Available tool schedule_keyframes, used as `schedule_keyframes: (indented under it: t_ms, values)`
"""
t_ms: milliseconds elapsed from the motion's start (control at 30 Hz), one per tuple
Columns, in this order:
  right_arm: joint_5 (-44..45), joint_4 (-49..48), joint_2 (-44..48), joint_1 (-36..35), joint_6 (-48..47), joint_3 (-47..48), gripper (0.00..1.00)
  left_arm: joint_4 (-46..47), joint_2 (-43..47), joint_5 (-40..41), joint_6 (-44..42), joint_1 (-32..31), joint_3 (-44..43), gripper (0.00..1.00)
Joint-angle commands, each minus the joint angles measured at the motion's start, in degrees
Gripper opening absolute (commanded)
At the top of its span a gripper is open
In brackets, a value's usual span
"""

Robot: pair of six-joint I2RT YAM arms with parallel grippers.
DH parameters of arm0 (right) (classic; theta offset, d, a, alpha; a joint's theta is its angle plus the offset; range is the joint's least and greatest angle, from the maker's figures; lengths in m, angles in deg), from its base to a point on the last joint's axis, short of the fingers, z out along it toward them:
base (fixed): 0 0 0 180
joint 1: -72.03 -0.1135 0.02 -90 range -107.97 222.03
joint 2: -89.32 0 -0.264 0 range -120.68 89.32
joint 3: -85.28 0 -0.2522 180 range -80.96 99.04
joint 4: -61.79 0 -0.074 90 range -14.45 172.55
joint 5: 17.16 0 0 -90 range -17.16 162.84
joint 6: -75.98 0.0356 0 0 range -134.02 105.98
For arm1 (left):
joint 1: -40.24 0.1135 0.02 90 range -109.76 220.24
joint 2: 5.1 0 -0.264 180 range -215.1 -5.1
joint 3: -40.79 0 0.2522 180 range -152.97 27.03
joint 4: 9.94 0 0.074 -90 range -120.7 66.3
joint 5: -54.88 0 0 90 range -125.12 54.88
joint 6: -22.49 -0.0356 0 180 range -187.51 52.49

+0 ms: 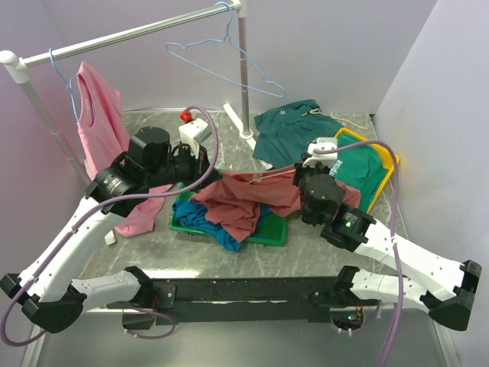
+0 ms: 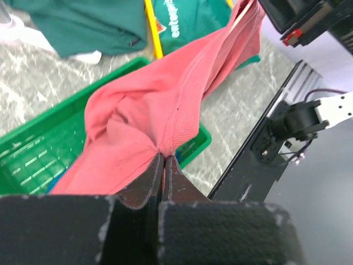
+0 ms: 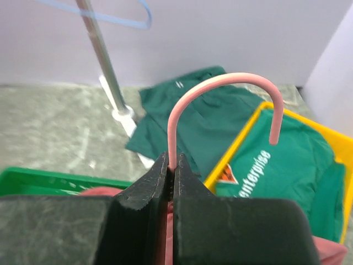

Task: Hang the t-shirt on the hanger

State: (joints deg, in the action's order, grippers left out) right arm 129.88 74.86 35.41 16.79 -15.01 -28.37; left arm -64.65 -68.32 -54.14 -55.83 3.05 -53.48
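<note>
left gripper, reaching inward, pinches the t-shirt — right gripper, raised opposite, clamps the hanger just below its hook.

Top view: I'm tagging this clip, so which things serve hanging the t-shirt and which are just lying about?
In the job: salmon-red t-shirt, pinched by the left gripper; coral-pink hanger, held by the right gripper.
Lying about: green tray, blue garment, yellow tray, dark green shirts, pale pink shirt, blue wire hangers, rail.
</note>
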Motion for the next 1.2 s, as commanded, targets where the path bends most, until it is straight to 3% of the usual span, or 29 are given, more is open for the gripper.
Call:
schedule_keyframes:
  t_ms: [0, 133, 267, 500, 800, 900, 933, 1033, 1167]
  values:
    - [-0.97, -3.08, -0.49, -2.05, -3.21, 8.12, 0.00, 1.13, -2.69, -2.76, -0.61, 0.28, -5.79, 0.01]
    - [3.26, -4.15, -4.70, -4.17, -8.49, 17.94, 0.00, 1.48, -4.63, -5.14, 0.27, 0.28, -10.01, 0.01]
    - [-1.91, -2.13, -7.43, -4.08, -8.77, 23.33, 0.00, 2.63, -5.16, -4.44, 1.06, 0.36, -13.26, 0.01]
    - [-2.63, -1.17, -13.41, -8.21, -6.83, 22.89, 0.00, 3.51, -5.77, -4.00, 1.33, 0.28, -17.05, 0.02]
    - [-6.15, 3.14, -19.38, -6.46, -10.08, 40.12, 0.00, 5.26, -8.50, -5.67, 2.03, 0.28, -21.44, 0.04]
    - [-6.23, 4.99, -20.18, -6.46, -7.36, 37.94, 0.00, 3.86, -7.89, -2.09, 0.72, 0.28, -21.18, 0.17]
    - [-6.23, 5.00, -19.49, -6.46, -7.01, 37.32, 0.00, 3.86, -7.27, -0.76, 0.45, 0.28, -19.70, 0.41]
    - [-5.97, 4.73, -17.99, -6.28, -8.32, 37.66, 0.00, 7.97, -3.50, 3.29, 0.71, 0.28, -16.97, 0.71]
    - [-7.64, 7.70, -17.19, -4.17, -12.26, 43.80, 0.00, 16.24, 0.81, 5.49, 2.29, 0.28, -18.45, 0.82]
